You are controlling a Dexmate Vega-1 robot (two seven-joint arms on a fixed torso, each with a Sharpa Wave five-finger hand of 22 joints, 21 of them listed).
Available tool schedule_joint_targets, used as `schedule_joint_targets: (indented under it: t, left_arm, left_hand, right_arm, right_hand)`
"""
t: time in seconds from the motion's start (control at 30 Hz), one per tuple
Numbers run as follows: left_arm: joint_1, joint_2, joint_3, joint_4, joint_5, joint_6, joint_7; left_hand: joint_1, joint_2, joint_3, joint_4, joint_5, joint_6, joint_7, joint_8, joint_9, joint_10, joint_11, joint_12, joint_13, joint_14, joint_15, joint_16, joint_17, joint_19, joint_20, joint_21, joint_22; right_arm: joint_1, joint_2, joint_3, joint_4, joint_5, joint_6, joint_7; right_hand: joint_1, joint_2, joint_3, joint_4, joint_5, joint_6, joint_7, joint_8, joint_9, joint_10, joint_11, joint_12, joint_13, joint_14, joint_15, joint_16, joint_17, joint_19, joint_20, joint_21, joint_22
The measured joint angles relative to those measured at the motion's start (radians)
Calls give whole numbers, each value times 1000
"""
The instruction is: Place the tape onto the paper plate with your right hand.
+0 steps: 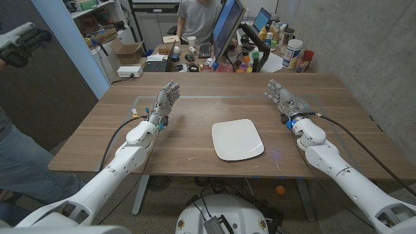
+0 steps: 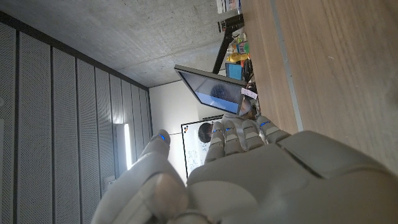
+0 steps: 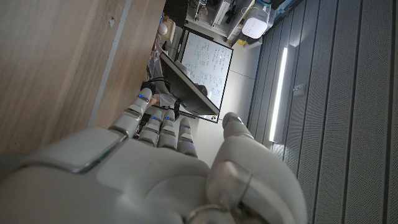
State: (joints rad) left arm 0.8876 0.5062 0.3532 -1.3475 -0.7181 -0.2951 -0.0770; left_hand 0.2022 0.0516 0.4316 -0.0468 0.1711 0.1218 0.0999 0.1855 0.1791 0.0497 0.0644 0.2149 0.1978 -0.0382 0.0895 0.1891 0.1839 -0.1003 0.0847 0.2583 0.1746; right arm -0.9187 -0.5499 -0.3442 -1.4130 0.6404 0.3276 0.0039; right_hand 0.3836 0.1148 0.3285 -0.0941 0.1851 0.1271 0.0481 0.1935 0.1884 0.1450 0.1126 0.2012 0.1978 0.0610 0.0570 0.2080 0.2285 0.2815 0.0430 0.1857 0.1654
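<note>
wooden table [image 1: 195, 140], two items on top

white paper plate [image 1: 237, 139] (squarish, with rounded corners) lies flat a little right of the middle, toward the near edge, touching nothing else. brown wood-grain surface, rectangular; a thin pale line runs across the far part of the top. the left hand [image 1: 162, 105] stands at the left part of the top and the right hand [image 1: 286, 102] at the right part, both well apart from the plate.
</note>
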Motion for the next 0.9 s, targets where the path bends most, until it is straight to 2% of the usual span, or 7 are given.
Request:
schedule_joint_targets:
  t: [0.2, 0.37, 0.4, 0.63, 0.9]
  left_arm:
    - [6, 4, -1, -10, -4, 0, -1]
    - [11, 6, -2, -16, -5, 0, -1]
    - [11, 7, -2, -17, -5, 0, -1]
    - [18, 10, -2, -26, -6, 6, -1]
    - [24, 13, -2, -31, -8, 7, -3]
  left_hand:
    - [0, 0, 0, 0, 0, 0, 0, 0, 0, 0, 0, 0, 0, 0, 0, 0, 0, 3, 3, 0, 0]
    - [5, 5, 0, 0, 0, 0, 0, 0, 0, 5, 5, 0, 0, 5, 5, 0, 0, 3, 3, 0, 0]
    - [5, 5, 2, -2, 0, 0, 0, 0, 0, 5, 5, 0, 0, 5, 5, 0, -1, 3, 3, 0, 0]
    - [5, 5, 4, -4, 0, 4, -4, 0, 0, 11, 0, 0, 0, 10, 0, 0, -3, 4, 4, 0, 0]
    - [9, 9, 4, -4, 0, 5, -5, 0, 0, 11, 0, 0, 0, 14, 4, 0, -3, 9, 20, 0, 0]
  right_arm:
    - [-40, -31, 17, -53, -14, 5, -18]
    - [-47, -37, 20, -61, -27, 7, -34]
    - [-75, -62, 34, -97, -31, 7, -38]
    - [-109, -87, 54, -129, -46, 7, -64]
    - [-142, -117, 74, -161, -68, 6, -92]
  right_hand:
    - [11, 0, 3, -6, 0, 11, 0, 0, 0, 0, 0, 0, 0, 0, 0, 0, -1, 0, 0, 0, 0]
    - [11, 0, 3, -5, 0, 17, -6, 0, 0, 0, 0, 0, 0, 5, 5, 0, -1, 0, 0, 0, 0]
    - [11, 0, 4, -6, 0, 18, -7, 0, 0, 1, -1, 0, 0, 5, 5, 0, -1, 0, 0, 0, 0]
    - [27, 11, 10, -21, 0, 32, -21, 8, 0, 17, -8, 0, 0, 9, 2, 0, -6, 0, 0, 0, 0]
    - [40, 16, 18, -29, 0, 41, -30, 14, 0, 23, -13, 8, 0, 9, 2, 0, -6, 0, 0, 0, 0]
